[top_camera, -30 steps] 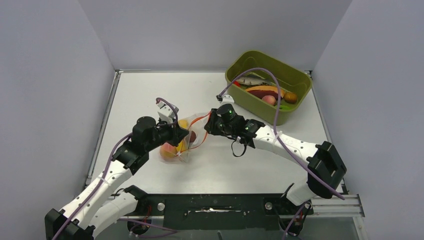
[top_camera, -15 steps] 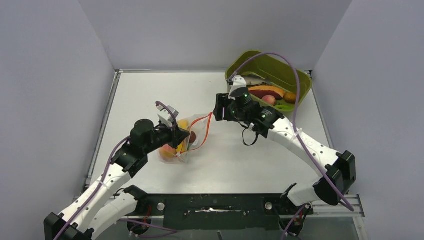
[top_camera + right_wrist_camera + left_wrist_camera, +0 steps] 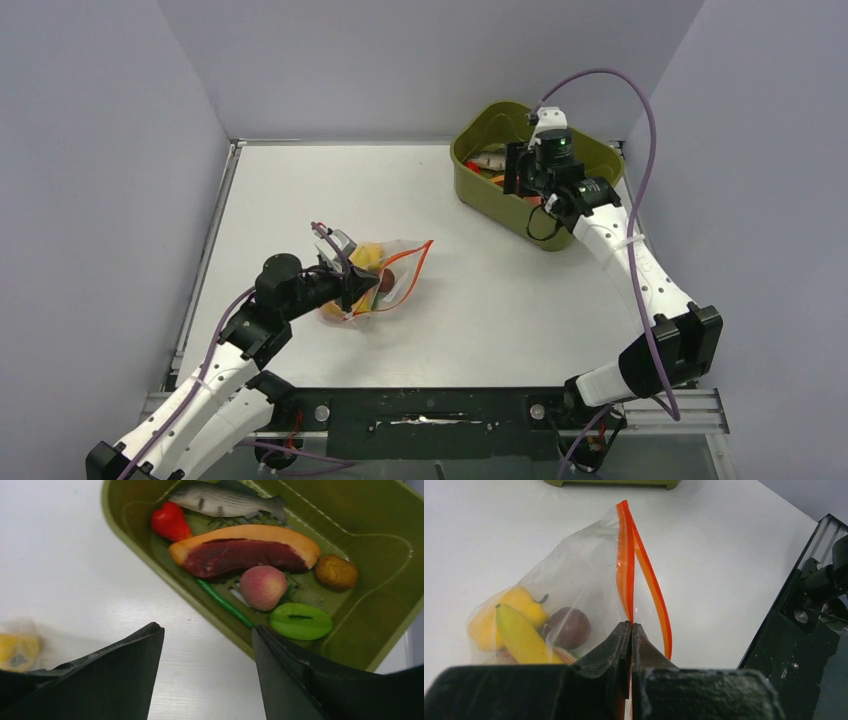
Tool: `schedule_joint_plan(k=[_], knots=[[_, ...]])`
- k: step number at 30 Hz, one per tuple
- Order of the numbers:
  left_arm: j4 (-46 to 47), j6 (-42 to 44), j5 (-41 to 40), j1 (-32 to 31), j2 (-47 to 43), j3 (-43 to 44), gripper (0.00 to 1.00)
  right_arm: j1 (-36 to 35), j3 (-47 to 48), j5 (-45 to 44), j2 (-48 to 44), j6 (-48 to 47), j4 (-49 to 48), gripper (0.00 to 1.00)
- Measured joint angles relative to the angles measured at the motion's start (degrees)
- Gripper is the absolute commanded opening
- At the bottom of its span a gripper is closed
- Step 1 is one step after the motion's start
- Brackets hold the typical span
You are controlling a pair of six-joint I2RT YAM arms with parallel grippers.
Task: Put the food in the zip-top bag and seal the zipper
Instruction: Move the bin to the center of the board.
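The clear zip-top bag [image 3: 385,275] lies left of centre on the table; it also shows in the left wrist view [image 3: 589,575]. Its red-orange zipper [image 3: 626,560] gapes open. Inside are a yellow pepper [image 3: 521,602], a banana [image 3: 519,637] and a dark purple piece [image 3: 569,627]. My left gripper [image 3: 631,625] is shut on one strip of the zipper partway along the mouth. My right gripper [image 3: 207,627] is open and empty, over the near rim of the olive-green tub [image 3: 480,195]. In the tub lie a peach [image 3: 262,586] and a toy steak [image 3: 245,552].
The tub [image 3: 135,540] stands at the back right and also holds a toy fish [image 3: 225,500], a strawberry [image 3: 170,521], a green pod [image 3: 300,621], a brown piece [image 3: 336,571] and a green bean [image 3: 222,602]. Grey walls enclose the table on three sides.
My right gripper has let go of the bag's zipper and moved back and right to the tub, now open. My left gripper has drawn the bag slightly nearer, still holding it.
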State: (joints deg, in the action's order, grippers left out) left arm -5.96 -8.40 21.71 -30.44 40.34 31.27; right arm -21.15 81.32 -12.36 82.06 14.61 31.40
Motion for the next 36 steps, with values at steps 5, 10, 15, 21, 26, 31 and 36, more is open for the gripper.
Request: schedule_joint_plan(k=[5,10,15,21,26,31,36], knots=[[0.5,1.2,0.0,0.0,0.0,0.0,0.00,6.9,1.6,0.6,4.2,-4.2,0.0,0.67],[1.3,1.6,0.0,0.0,0.1,-0.1,0.00,11.2,4.6,1.0,11.4,-8.1,-0.1,0.66],[2.2,1.9,-0.3,0.0,0.1,-1.0,0.00,15.2,5.9,2.8,18.3,-11.1,-0.4,0.66],[2.4,2.1,-0.7,0.0,0.6,-1.2,0.00,19.2,12.1,6.2,28.4,-14.5,-0.2,0.71],[2.4,2.3,-1.2,0.0,1.8,-1.6,0.00,19.6,17.4,8.9,35.5,-16.6,-0.7,0.75],[2.4,2.3,-2.0,0.0,2.8,-1.7,0.00,19.5,24.2,9.4,40.7,-17.6,-0.9,0.80],[2.3,2.4,-2.5,0.0,4.0,-1.8,0.00,19.4,29.7,11.9,43.6,-19.5,-2.6,0.84]])
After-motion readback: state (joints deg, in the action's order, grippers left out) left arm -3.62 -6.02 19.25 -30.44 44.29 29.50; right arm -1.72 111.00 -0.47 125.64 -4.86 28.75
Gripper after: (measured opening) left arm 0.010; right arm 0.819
